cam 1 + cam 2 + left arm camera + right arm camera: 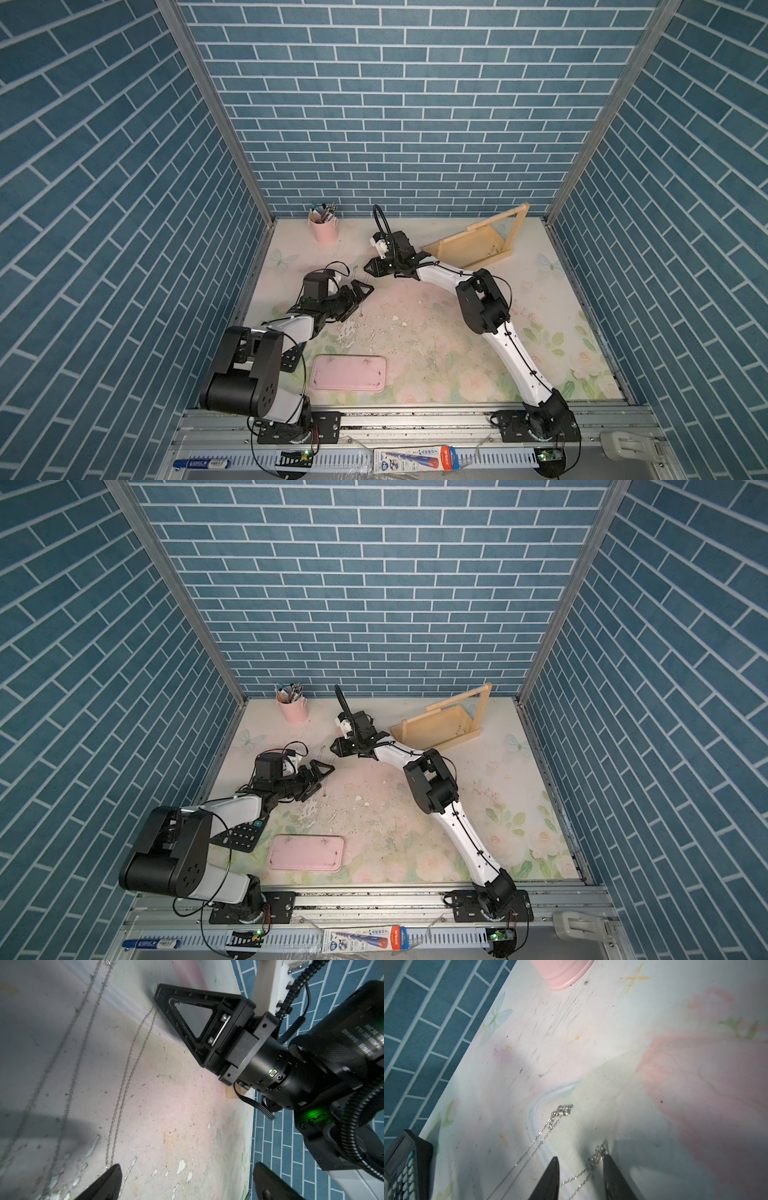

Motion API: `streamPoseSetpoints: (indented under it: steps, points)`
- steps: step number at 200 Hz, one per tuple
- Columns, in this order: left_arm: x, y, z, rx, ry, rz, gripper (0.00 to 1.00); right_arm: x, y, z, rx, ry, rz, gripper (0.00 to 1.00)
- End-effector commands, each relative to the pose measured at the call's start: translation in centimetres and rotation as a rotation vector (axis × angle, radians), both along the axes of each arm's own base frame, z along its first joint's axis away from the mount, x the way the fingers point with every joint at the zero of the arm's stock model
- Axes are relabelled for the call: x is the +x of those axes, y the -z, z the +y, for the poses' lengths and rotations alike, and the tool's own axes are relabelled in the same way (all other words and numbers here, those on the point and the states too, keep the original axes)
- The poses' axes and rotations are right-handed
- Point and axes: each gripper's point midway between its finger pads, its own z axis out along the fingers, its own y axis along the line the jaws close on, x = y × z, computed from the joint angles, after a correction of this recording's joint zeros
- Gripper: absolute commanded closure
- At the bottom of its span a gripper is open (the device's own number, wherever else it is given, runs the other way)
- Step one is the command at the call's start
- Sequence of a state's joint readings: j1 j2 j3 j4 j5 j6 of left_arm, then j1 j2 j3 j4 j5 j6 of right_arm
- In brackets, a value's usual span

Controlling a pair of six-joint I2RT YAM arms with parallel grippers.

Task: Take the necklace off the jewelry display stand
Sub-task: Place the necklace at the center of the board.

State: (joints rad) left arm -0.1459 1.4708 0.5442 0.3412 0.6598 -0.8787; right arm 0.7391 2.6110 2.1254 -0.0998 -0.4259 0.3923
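Observation:
A thin silver necklace (133, 1059) hangs from the tip of my right gripper (368, 268) down to the table, far from the jewelry display stand (478, 245) at the back right. In the right wrist view the jaws of the right gripper (581, 1159) stand apart. The chain (598, 1153) clings to one fingertip (609, 1165) and is not clamped. A second chain strand (560, 1111) lies on the table just ahead. My left gripper (365, 289) sits close in front of the right one, open wide and empty (187, 1165), with the chain's lower end beside one of its fingers (114, 1176).
A flat pink tray (347, 372) lies near the front edge. A pink cup of pens (323, 228) stands at the back left. A black calculator (245, 837) lies under the left arm. The table's floral cover is chipped in the middle (357, 332).

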Motion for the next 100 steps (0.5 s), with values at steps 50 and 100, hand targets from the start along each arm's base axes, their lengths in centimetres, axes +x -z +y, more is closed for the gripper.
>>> streamPoseSetpoints:
  steps: [50,100]
  points:
    - [0.1,-2.2,0.0,0.018,0.029,-0.054,0.01,0.8,-2.2,-0.6,-0.001,0.003,-0.019,0.56]
    - [-0.2,-4.1,0.2,0.055,0.047,-0.092,0.01,1.1,-5.3,-0.9,0.02,0.004,-0.055,0.46]
